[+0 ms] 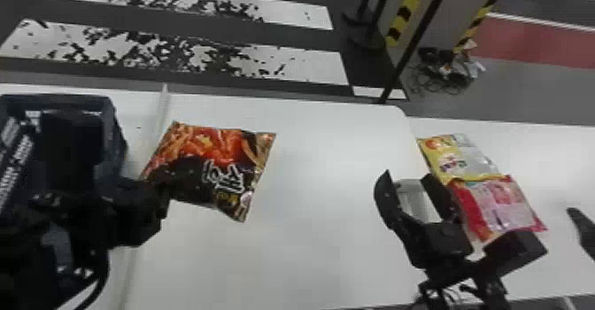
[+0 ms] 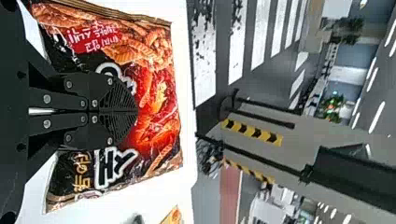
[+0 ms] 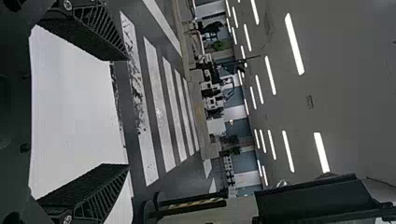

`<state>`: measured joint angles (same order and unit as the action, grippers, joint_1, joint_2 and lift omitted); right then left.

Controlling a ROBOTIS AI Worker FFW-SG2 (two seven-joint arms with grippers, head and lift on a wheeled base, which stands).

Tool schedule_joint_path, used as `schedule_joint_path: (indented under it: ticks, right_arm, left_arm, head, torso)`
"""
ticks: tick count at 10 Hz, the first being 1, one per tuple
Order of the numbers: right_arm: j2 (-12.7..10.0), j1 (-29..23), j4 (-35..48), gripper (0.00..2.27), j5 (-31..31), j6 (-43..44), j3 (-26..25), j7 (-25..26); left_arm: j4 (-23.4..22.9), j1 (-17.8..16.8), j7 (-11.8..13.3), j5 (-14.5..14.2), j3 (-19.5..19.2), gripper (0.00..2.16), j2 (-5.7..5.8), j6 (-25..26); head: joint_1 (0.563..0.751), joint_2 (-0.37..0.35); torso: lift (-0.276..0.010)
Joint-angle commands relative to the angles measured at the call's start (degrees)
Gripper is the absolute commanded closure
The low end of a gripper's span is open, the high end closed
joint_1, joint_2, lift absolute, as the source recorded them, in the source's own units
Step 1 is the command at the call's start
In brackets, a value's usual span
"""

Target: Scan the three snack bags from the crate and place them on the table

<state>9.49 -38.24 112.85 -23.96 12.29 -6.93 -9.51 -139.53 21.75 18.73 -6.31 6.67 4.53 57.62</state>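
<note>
While left claw (image 1: 164, 184) apparently pinches one bag (image 1: 221, 152), crate (image 1: 110, 110) alongside

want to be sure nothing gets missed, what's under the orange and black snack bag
The white table shows past the edges of the orange and black snack bag. What is directly beneath cannot be seen, since the bag covers it.

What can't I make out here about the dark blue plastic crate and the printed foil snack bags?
- Crate, left part: cut off by the head view's left edge.
- Crate's near part: behind the black left arm, head view.
- Orange-and-black bag, middle: covered by the black left pincer, left wrist view.
- Yellow bag, most of it: cut off by the left wrist view's bottom edge.
</note>
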Motion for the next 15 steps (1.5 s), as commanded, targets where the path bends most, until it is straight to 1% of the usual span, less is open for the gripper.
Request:
schedule_joint_path:
  ticks: [1,3,4,6,7,8,9,10,11,12,13,14,15]
  right_arm:
    - [0.0,-0.3,0.0,0.07,-0.9,0.1,-0.6,-0.2]
    - [0.0,-1.0,1.0,0.07,-1.3,0.2,-1.2,-0.5]
    - [0.0,-1.2,1.6,0.07,-1.4,0.1,-1.2,-0.6]
    - [0.0,-1.3,2.2,0.07,-1.5,-0.1,-1.1,-0.9]
    - [0.1,-1.2,2.3,0.07,-1.5,-0.3,-0.9,-0.9]
    - [0.1,-1.0,2.4,0.07,-1.5,-0.7,-0.9,-0.9]
    - [0.1,-0.8,2.4,0.07,-1.5,-0.8,-1.0,-0.9]
    - [0.2,-0.4,2.4,0.07,-1.5,-1.4,-1.1,-0.9]
    - [0.3,0.1,2.3,0.07,-1.5,-2.2,-1.1,-0.9]
    - [0.3,0.7,2.1,0.07,-1.5,-3.1,-1.1,-0.9]
    - [0.3,1.2,2.1,0.07,-1.5,-3.8,-0.9,-0.9]
    - [0.3,1.8,1.7,0.07,-1.5,-4.3,-0.8,-0.9]
    - [0.3,1.9,1.5,0.07,-1.4,-4.3,-0.7,-1.0]
  left_arm:
    - [1.8,0.2,-0.2,3.9,6.4,2.13,0.12,0.0]
    - [6.3,-0.1,-1.4,6.6,12.9,2.13,0.21,-1.6]
    - [9.4,-0.6,-1.6,6.8,14.8,2.13,0.04,-3.7]
    - [15.4,-1.3,-1.5,6.8,18.1,2.13,0.30,-12.8]
    - [18.7,-2.3,-1.6,6.8,19.3,2.13,0.12,-15.5]
    - [22.0,-3.1,-1.2,6.8,20.3,2.13,-0.05,-19.2]
    - [25.0,-4.3,-1.6,6.8,21.9,2.13,-0.23,-21.1]
    - [28.3,-5.2,-1.5,5.7,22.7,2.13,-0.40,-23.9]
    - [31.4,-6.2,-1.5,5.2,23.9,2.13,-0.84,-27.4]
    - [34.4,-6.5,-1.5,5.3,24.7,2.13,-1.99,-30.4]
    - [37.2,-7.7,-2.2,5.8,25.5,2.13,-2.95,-30.9]
    - [39.4,-8.6,-2.4,5.8,26.0,2.13,-3.66,-30.9]
    - [41.6,-9.2,-2.4,5.2,26.1,2.12,-4.53,-32.2]
  head:
    - [0.695,-0.268]
    - [0.695,-0.350]
    - [0.695,-0.350]
    - [0.695,-0.350]
    - [0.695,-0.350]
    - [0.695,-0.350]
    - [0.695,-0.350]
    - [0.695,-0.350]
    - [0.695,-0.350]
    - [0.695,-0.350]
    - [0.695,-0.350]
    - [0.695,-0.350]
    - [0.695,-0.350]
  torso:
    - [-0.062]
    - [-0.062]
    - [-0.062]
    - [-0.062]
    - [-0.062]
    - [-0.062]
    - [-0.062]
    - [-0.062]
    - [-0.062]
    - [-0.062]
    - [-0.062]
    - [-0.062]
    - [-0.062]
